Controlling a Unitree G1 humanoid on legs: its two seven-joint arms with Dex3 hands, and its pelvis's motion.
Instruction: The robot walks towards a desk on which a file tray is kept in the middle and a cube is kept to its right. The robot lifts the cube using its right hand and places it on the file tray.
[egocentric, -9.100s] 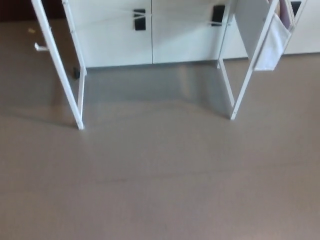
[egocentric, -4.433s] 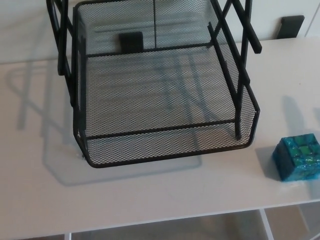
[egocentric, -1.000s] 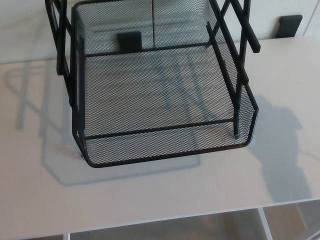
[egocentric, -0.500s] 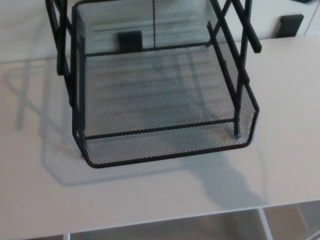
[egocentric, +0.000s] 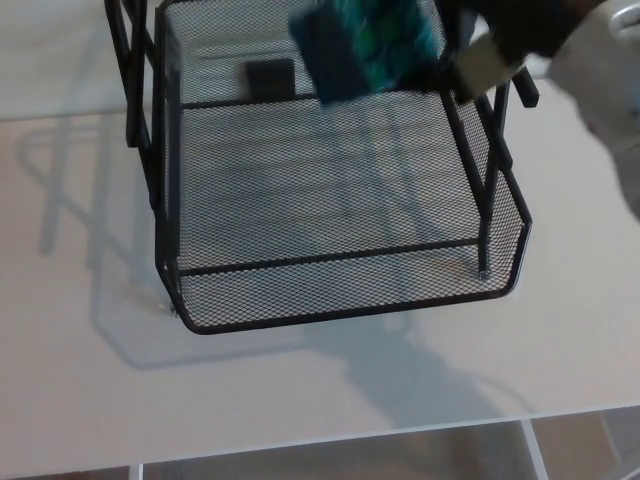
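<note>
From my seat, the left side of the counter (egocentric: 70, 380) is bare, and the left hand is nowhere in the head view. The tray (egocentric: 340, 312) sits mid-counter and is empty; it has slid a touch to the right in the picture since half a second ago, which I put down to the camera moving, not the tray. What has really changed is up top. The cube (egocentric: 365, 45), which was out of sight a moment ago, has now swung in over the tray's far end. It is blurred, tilted and well clear of the mesh floor. Just to its right is the right hand (egocentric: 505, 35), dark and smeared by motion. I can't pick out single fingers, but with the cube held in the air against it, I judge they are closed on the cube. The pale forearm (egocentric: 600, 80) comes in from the right edge, and its shadow (egocentric: 420, 370) lies across the counter in front of the tray. I read this as lift and carry done, with lowering and release left to do.
</note>
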